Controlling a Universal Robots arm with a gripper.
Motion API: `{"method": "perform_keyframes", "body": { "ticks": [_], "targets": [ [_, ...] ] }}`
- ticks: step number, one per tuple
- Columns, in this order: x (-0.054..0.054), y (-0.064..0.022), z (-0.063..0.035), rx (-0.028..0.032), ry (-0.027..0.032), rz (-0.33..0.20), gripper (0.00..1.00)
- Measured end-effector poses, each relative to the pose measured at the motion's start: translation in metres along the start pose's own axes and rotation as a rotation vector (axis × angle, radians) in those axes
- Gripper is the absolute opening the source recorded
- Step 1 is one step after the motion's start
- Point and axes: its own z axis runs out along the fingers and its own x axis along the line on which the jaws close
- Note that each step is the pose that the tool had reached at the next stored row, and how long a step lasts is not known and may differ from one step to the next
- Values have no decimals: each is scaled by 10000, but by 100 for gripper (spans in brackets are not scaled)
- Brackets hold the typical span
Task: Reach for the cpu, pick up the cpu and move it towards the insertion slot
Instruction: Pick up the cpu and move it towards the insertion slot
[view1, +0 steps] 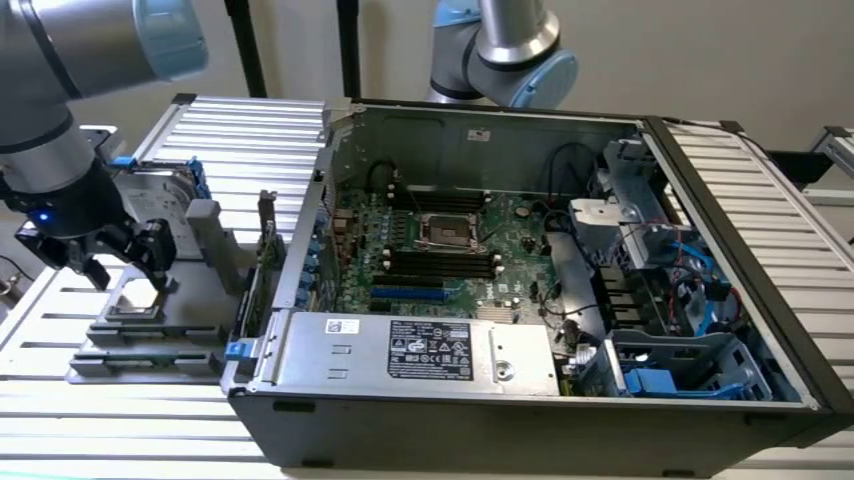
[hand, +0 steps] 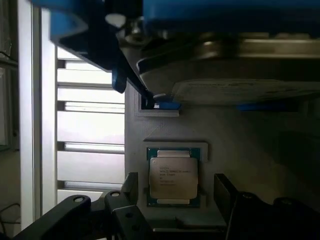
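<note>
At the nine o'clock side of the open computer case (view1: 534, 420) in the exterior view, the gripper (view1: 127, 278) hangs low over a grey holder (view1: 147, 335) on the slatted table (view1: 80, 420). Its fingers (hand: 131, 186) stand wide apart, one on either side of the cpu (hand: 173, 176), which lies flat in the holder's square recess with a gap to each finger. The insertion slot (view1: 451, 232) sits well apart inside the case, toward three o'clock from the gripper, its dark centre showing.

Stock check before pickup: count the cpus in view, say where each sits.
1. The cpu lies in the grey holder outside the case, open jaws either side. The insertion slot looks empty; others may be hidden.
</note>
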Motion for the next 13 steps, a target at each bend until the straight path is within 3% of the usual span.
{"method": "perform_keyframes", "body": {
  "ticks": [5, 13],
  "targets": [
    [5, 0, 73, 12, 1, 1, 71],
    [9, 1, 102, 14, 1, 37, 71]
  ]
}}
